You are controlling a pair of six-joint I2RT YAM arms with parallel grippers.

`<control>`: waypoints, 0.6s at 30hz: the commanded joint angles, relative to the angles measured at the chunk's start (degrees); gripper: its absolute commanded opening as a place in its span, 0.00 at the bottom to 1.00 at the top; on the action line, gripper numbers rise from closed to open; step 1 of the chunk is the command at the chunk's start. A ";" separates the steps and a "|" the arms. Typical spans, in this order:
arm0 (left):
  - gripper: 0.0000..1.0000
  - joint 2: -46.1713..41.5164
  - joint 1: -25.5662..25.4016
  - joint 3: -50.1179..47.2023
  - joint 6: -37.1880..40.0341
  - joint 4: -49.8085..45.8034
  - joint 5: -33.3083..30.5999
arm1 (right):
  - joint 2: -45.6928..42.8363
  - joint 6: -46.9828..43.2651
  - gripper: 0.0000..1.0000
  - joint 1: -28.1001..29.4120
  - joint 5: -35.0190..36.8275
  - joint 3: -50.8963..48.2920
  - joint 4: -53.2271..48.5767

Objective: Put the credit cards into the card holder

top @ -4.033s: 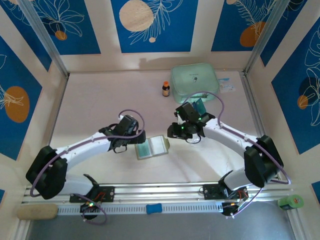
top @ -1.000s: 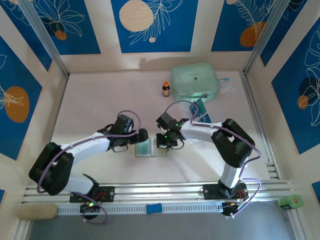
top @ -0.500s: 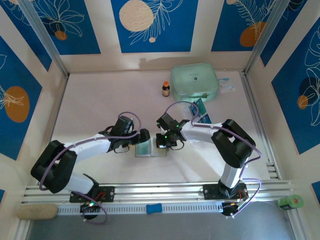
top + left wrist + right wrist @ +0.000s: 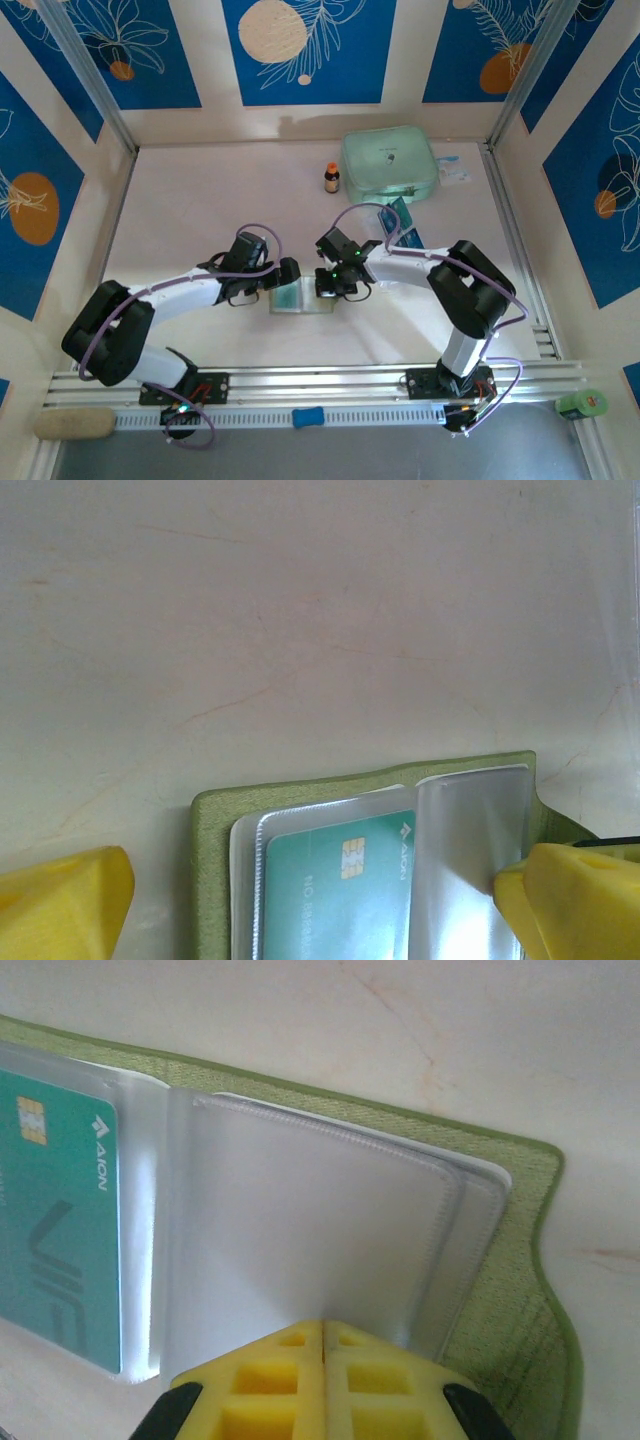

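Pale tabletop, enclosed by blue-patterned wall panels, carries the work.

1. Left gripper (image 4: 284, 274): I hold it spread to full width and gripping nothing. Its yellow fingers (image 4: 62, 905) stand on either side of the card holder (image 4: 303, 298), which lies open and flat between them, pockets up. One finger is over bare table just off the holder's edge. The other is at the outer edge of the clear leaf, and I cannot confirm contact there.

2. Right gripper (image 4: 323, 1360): I hold its fingers pressed together with nothing visible between them. The tips sit at the near edge of the clear pocket leaf (image 4: 320, 1220). Whether they press on it or hover just above it cannot be told.

3. Status, done: one seated card (image 4: 60, 1250) sits inside the pocket just to the left of my right fingertips, chip and print showing through the plastic.

4. Status, open: the leaf directly ahead of my right fingertips looks empty. The loose cards (image 4: 401, 222) lie on the table behind my right wrist, well apart from the holder and near the mint-green zip case (image 4: 389, 162). Their number cannot be resolved.

5. Assessment: the task appears partly complete, probably at an early stage. Each loose card has yet to be fetched and slid into a free pocket, and a free leaf probably needs steadying first.
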 commanded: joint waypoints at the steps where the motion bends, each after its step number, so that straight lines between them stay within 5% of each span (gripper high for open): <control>1: 1.00 0.73 0.67 -0.11 -0.36 0.66 0.83 | -0.47 -1.03 0.00 -0.71 1.96 -2.22 -5.17; 18: 1.00 1.22 0.59 0.24 -1.00 1.72 2.60 | 0.51 -0.70 0.00 -1.24 1.24 -4.76 -3.23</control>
